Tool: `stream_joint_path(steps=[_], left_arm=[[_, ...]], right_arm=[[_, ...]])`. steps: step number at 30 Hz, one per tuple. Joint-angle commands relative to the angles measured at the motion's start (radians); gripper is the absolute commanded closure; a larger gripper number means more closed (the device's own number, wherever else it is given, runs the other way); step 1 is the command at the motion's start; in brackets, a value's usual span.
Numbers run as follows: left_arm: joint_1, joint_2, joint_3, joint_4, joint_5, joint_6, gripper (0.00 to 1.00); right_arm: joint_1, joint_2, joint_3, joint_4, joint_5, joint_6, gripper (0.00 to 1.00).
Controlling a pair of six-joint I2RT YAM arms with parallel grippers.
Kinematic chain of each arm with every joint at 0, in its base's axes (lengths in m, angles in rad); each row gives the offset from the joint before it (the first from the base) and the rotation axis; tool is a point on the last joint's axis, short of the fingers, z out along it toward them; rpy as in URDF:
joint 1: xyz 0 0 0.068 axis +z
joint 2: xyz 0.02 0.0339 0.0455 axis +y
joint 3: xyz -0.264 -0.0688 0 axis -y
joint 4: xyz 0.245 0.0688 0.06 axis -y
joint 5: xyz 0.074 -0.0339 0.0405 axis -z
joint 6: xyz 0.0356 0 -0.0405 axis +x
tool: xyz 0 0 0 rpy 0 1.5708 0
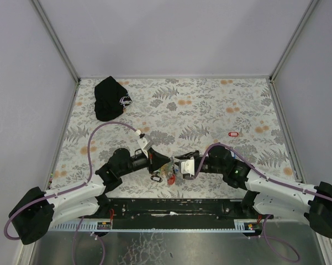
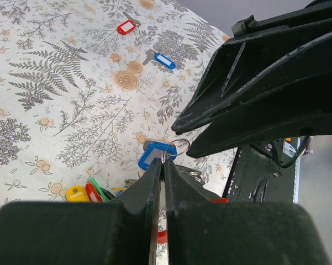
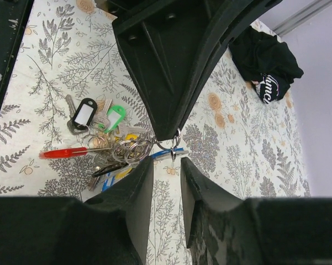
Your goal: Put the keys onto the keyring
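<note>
My left gripper [image 1: 159, 162] [image 2: 162, 163] is shut on a thin metal ring [image 2: 180, 147] that carries a blue-tagged key [image 2: 155, 155]. It holds the ring well above the cloth. In the right wrist view the left gripper's fingers [image 3: 168, 83] come down from above, with that ring [image 3: 175, 144] at their tip. My right gripper [image 1: 177, 165] [image 3: 167, 163] is open, its tips just short of the ring. The keyring bunch [image 3: 128, 149] lies to the side with its red piece [image 3: 66, 152], a black-tagged key [image 3: 84, 114] and a green-tagged key [image 3: 115, 117]. Yellow [image 2: 77, 193] and red [image 2: 92, 192] tags show there too.
A lone red-tagged key [image 1: 232, 133] [image 2: 125, 26] lies on the floral cloth to the far right. A loose blue-tagged key [image 2: 164, 60] lies near it. A black cap [image 1: 111, 98] [image 3: 264, 65] sits at the back left. The black base rail [image 1: 171, 207] runs along the near edge.
</note>
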Motion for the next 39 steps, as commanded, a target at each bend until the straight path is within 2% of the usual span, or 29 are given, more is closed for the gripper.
stream_joint_path(steps=[1,14,19,23,32,39], left_arm=[[0.004,-0.001,0.030,0.021,0.024,0.024,1.00],[0.005,0.007,0.033,0.029,0.034,0.023,1.00],[0.005,0.004,0.034,0.030,0.035,0.020,1.00],[0.004,-0.006,0.027,0.050,0.027,0.005,1.00],[0.005,-0.024,-0.056,0.229,-0.089,-0.107,1.00],[0.005,-0.035,-0.140,0.377,-0.197,-0.184,1.00]], right_arm=[[0.009,0.022,0.061,0.068,0.007,-0.037,0.67],[0.008,0.057,0.088,0.069,-0.007,-0.017,0.74],[0.008,0.069,0.101,0.027,-0.007,-0.017,0.84],[0.008,0.065,0.108,-0.020,-0.013,-0.021,0.99],[0.020,0.042,0.049,-0.009,-0.006,0.000,1.00],[0.054,0.050,-0.007,0.066,0.031,0.055,1.00]])
